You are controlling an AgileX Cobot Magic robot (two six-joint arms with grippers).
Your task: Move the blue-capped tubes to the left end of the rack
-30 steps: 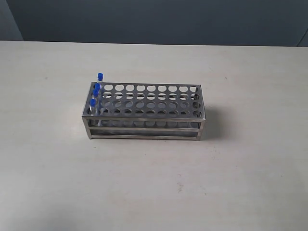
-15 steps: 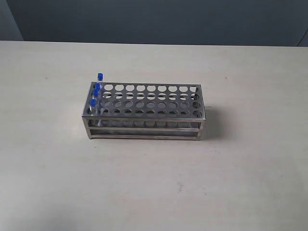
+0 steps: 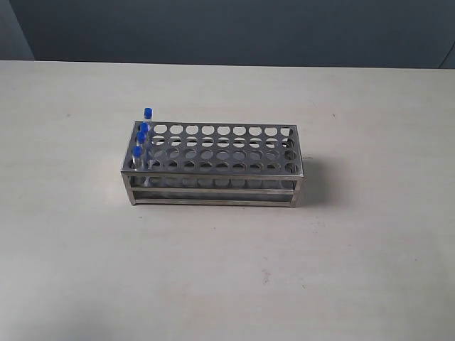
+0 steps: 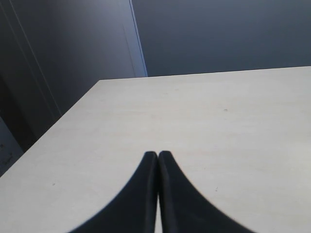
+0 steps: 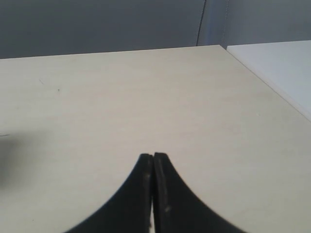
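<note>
Ext. view: rack (image 3: 213,175) is sitting on the pale table (image 3: 341,270), a bit left of frame centre. Its long side is running left-right and its front face is turning toward the lower edge. It is casting a soft shadow off its right end.

Blue-capped tubes (image 3: 141,135), 4 total, are standing upright in the leftmost column of holes, one per row, i.e. at the rack's left end. Their caps are poking up above the top plate. The rear-row cap is showing highest in frame and the front-row cap lowest. The other holes in the top plate are showing as open circles.

A dark grey wall (image 3: 234,28) is running across the top of the frame.

L wrist view: left gripper (image 4: 158,155) is hanging over bare tabletop. Its black fingers (image 4: 141,194) are pressing tip to tip w/ no gap btwn them and are gripping nothing.

R wrist view: right gripper (image 5: 153,156) is likewise hanging over bare tabletop. Its fingers (image 5: 167,194) are meeting fully along the tips and are holding nothing. A white surface (image 5: 277,63) is bordering the table on one side.
</note>
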